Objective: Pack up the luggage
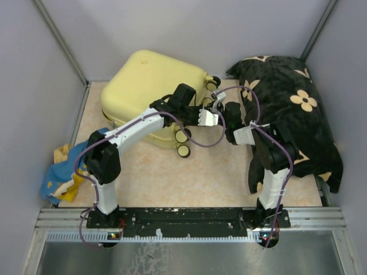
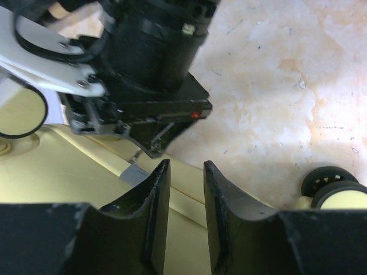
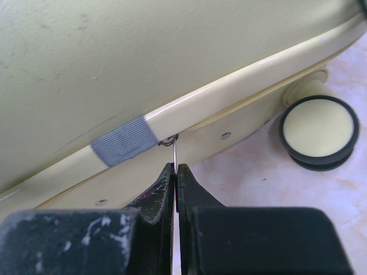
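The luggage [image 1: 146,86] is pale yellow, the cloth [image 1: 281,114] black with beige flowers, the rag [image 1: 57,175] apparently blue and yellow.

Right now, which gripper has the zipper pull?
The right gripper, shut on the thin metal pull beside the grey tape patch; the left gripper has jaws apart.

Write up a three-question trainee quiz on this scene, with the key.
1. True or false: the luggage lies closed.
2. What does the right tool pinch? A) a wheel B) the thin metal pull at the seam C) the grey patch
3. Fill in: the black cloth bears beige ____ motifs.
Key: 1 true; 2 B; 3 flower.
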Robot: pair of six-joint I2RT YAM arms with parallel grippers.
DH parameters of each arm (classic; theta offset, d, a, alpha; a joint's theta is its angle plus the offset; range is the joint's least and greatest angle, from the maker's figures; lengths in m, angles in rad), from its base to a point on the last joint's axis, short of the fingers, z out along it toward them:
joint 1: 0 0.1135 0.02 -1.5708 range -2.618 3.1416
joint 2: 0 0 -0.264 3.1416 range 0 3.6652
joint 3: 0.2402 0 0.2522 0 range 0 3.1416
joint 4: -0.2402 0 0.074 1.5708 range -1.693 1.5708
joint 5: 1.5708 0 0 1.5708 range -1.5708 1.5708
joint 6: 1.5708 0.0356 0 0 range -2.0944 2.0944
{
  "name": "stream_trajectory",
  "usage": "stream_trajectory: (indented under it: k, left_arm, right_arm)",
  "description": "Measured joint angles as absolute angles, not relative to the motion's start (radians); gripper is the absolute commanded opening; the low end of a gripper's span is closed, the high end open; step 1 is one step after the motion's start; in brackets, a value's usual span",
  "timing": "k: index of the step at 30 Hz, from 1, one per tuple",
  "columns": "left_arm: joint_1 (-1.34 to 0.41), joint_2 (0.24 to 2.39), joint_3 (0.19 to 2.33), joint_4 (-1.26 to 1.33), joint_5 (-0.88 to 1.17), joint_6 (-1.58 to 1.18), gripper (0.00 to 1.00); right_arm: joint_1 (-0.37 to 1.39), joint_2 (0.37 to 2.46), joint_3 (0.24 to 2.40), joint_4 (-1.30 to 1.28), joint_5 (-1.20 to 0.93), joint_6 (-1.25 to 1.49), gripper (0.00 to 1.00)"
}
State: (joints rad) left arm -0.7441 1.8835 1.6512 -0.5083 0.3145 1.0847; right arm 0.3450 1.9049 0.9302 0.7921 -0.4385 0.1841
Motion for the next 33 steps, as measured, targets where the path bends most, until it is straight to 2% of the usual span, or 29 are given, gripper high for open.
stream_trajectory:
  k: [7, 18, 28, 33]
  left_arm:
    - [-0.735, 1.932, 1.702, -0.628, 0.307, 1.143, 0.30]
    - [-0.673, 1.913, 1.735, -0.917, 0.426, 1.312, 0.26]
    - [-0.598, 1.823, 1.635, -1.072, 0.458, 1.480, 0.25]
    - [-0.579, 1.781, 1.577, -1.071, 0.455, 1.548, 0.26]
  right_arm:
    - [0.310, 1.915, 0.948, 0.823, -0.430, 0.176, 0.00]
    - [0.252, 1.959, 1.003, 0.823, -0.427, 0.164, 0.00]
    - [0.213, 1.964, 1.012, 0.822, -0.527, 0.144, 0.00]
    - [0.188, 2.019, 1.095, 0.821, -0.583, 0.123, 0.00]
